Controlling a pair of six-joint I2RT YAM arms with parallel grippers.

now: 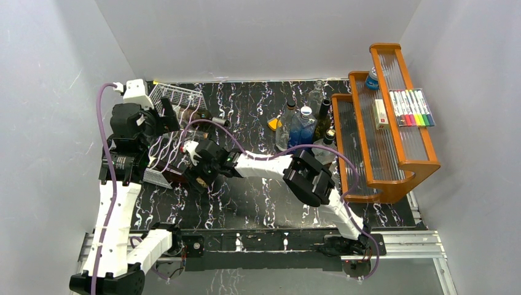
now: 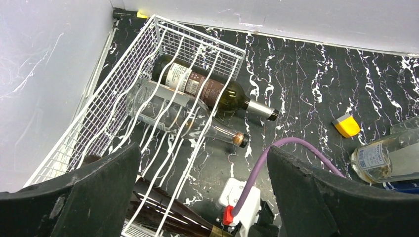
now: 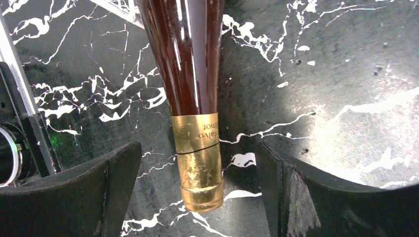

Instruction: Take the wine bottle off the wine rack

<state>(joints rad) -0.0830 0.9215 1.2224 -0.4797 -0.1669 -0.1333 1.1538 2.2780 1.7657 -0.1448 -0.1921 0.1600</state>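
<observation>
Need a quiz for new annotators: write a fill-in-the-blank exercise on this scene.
1. The right claw straddles a bottle whose neck wears ____ foil.
2. The rack is made of ____ wire.
3. The markers lie on a shelf coloured ____.
Missing: gold; white; orange.
</observation>
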